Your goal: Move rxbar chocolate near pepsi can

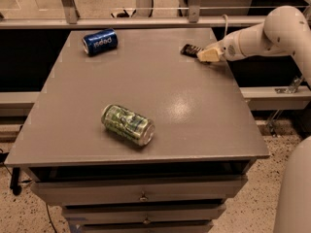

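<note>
The rxbar chocolate is a small dark flat bar lying near the far right edge of the grey table. My gripper is down at table height just right of the bar, with its cream tip at the bar's right end. Whether it holds the bar cannot be seen. The pepsi can is deep blue and lies on its side at the far left of the table, well away from the bar and the gripper.
A green-and-white patterned can lies on its side near the front centre of the table. A rail runs behind the table's far edge. Drawers sit under the front edge. My white arm reaches in from the right.
</note>
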